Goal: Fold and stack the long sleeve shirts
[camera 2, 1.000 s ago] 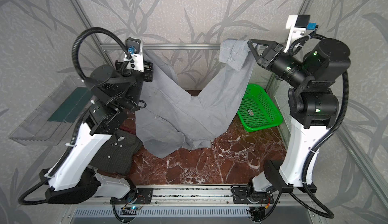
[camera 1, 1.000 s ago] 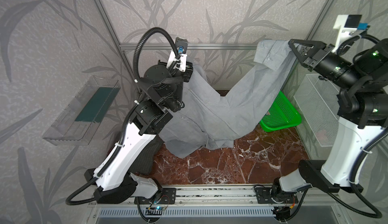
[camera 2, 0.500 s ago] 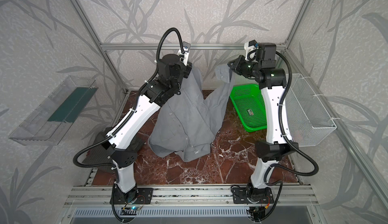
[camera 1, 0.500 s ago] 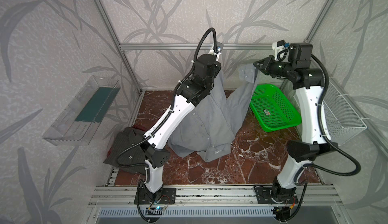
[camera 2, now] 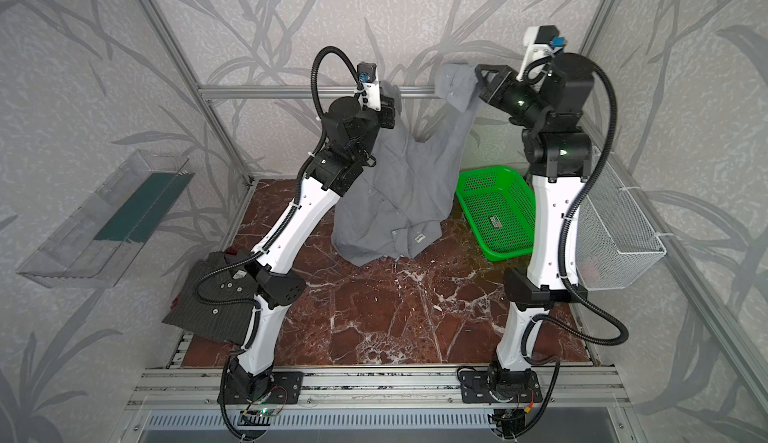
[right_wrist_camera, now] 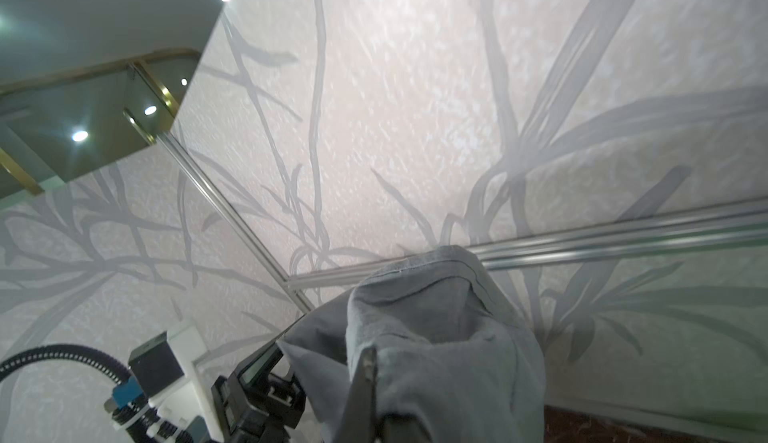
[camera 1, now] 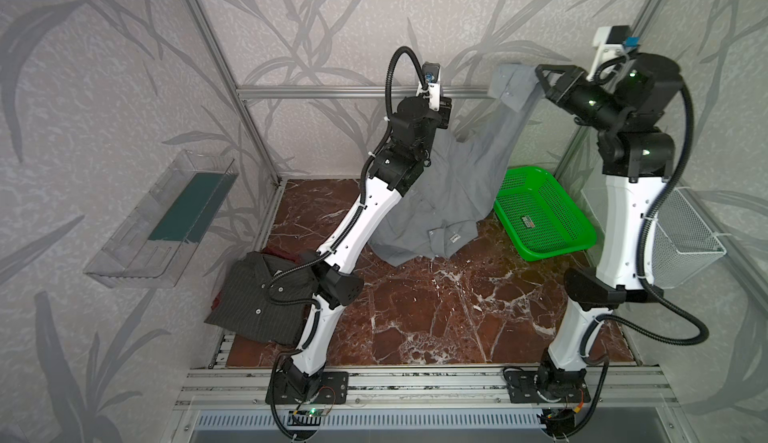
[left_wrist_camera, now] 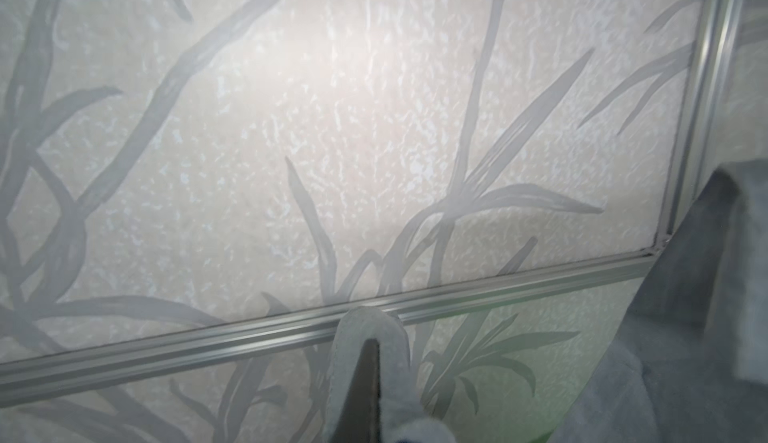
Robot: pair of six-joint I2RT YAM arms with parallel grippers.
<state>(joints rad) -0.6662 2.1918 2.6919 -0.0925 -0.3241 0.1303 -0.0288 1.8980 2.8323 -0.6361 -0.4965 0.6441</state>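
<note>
Above a red-brown marble tabletop (camera 1: 436, 316), two robot arms hold a plain grey button-up shirt (camera 1: 440, 196) aloft between them. The left gripper (left_wrist_camera: 370, 351), raised close to the metal rail of the back wall, is pinched tight on one edge of the garment. In the left wrist view grey cloth wraps round its closed dark fingers. The right gripper (camera 1: 540, 76), higher and nearer the right wall, is clamped just as firmly on another part of the shirt, and a flap of fabric folds out past its tip.

In both top views the cloth sags in a loose V between the two grips. Its lower part, with collar and a small white label showing, lies crumpled on the marble. That heap sits just beside a green mesh basket (camera 1: 555, 252) at the back right; whether the two touch cannot be told.

A dark charcoal pinstriped shirt (camera 1: 257, 304) with pale buttons lies folded at the front-left corner of the table, well apart from the grey one. It is partly hidden behind the left arm's lower links and hangs over the table's edge.

A white wire basket (camera 1: 685, 233) hangs on the right wall and a clear plastic tray (camera 1: 166, 220) on the left wall.
</note>
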